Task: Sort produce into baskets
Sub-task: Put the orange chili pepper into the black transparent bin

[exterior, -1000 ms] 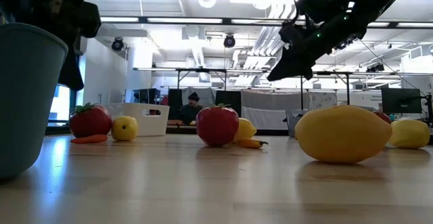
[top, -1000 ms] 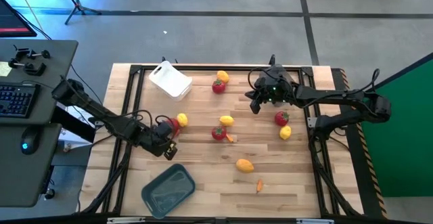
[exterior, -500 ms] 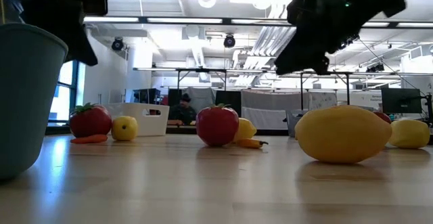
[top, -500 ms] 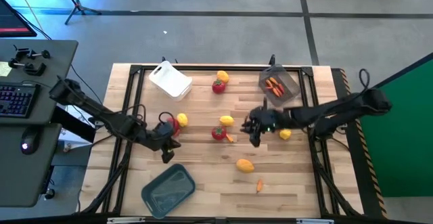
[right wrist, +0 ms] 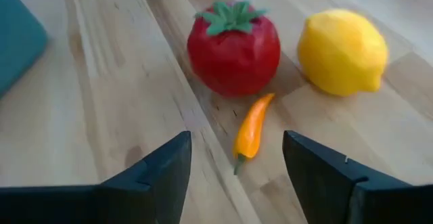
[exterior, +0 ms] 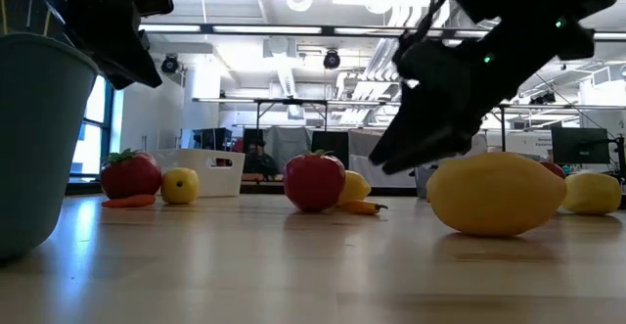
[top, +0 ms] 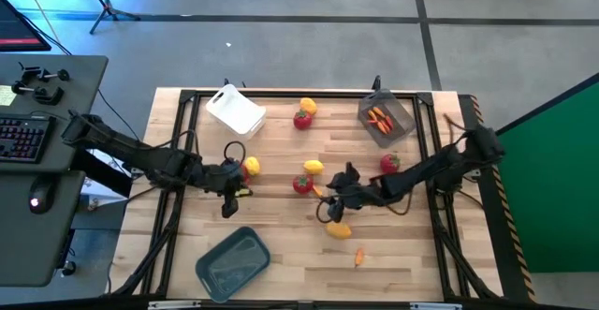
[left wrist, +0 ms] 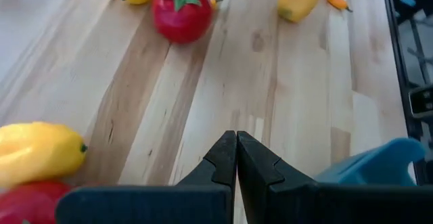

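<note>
My right gripper (right wrist: 235,149) stands open, low over the table's middle (top: 325,204). A thin orange-red piece (right wrist: 252,128) lies on the wood just ahead of the gap between its fingers. Behind that piece sit a red fruit (right wrist: 233,47) and a yellow fruit (right wrist: 342,50). My left gripper (left wrist: 237,139) is shut and holds nothing. It hangs above the table's left part (top: 236,190), beside another red fruit (top: 243,169) and yellow fruit (top: 253,165). The white basket (top: 236,110) is at the far left, the grey-blue basket (top: 233,262) at the near left. The dark basket (top: 387,118), at the far right, holds orange-red pieces.
A yellow-orange fruit (top: 339,228) lies close under my right arm on its near side, with an orange-red piece (top: 358,255) nearer the front edge. A red fruit (top: 389,163) lies beside the right arm. A red and a yellow fruit (top: 303,113) sit at the far middle.
My right gripper has swung from over the dark basket toward the table's near and left side and sunk low by the middle red fruit, uncovering that basket. My left gripper has risen a little, shifted toward the table's right and rolled, still shut.
</note>
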